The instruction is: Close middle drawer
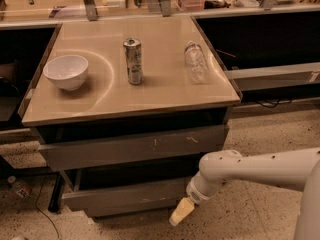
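So, left to right on the tan cabinet top (160, 91): white bowl (66, 71), can (133, 60), clear bottle (195, 62). Under the scuffed drawer front (135, 147), the middle drawer (125, 197) is nearly shut, dark inside. My pincer (181, 211) hangs low by its front's right end. Can't tell if it's touching, but it's apart.

Smooth plastic-looking gripper (181, 211) near the matt grey middle drawer (120, 195); glossy tabletop (165, 89), shiny metal can (133, 61).
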Robot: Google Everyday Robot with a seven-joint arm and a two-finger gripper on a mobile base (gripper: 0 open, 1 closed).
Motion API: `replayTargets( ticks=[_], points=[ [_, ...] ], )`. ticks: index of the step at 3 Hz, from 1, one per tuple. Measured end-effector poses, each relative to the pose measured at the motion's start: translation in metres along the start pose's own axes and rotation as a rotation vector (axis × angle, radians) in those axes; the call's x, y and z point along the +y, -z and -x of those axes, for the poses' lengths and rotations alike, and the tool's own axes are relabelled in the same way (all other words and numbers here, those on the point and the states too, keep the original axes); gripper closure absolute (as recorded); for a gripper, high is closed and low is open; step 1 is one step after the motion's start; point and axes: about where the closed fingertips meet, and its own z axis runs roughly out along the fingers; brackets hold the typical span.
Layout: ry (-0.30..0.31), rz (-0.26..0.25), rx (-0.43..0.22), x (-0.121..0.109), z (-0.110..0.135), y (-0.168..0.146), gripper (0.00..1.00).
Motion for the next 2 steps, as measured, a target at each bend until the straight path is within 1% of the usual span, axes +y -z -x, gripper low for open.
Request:
replayTargets(
  ticks=[1,2],
  points=[
    [0.000,0.000,0.000,0.0000,0.0000,0.0000,0.18],
    [0.000,0.000,0.000,0.0000,0.0000,0.0000,0.42]
  ],
)
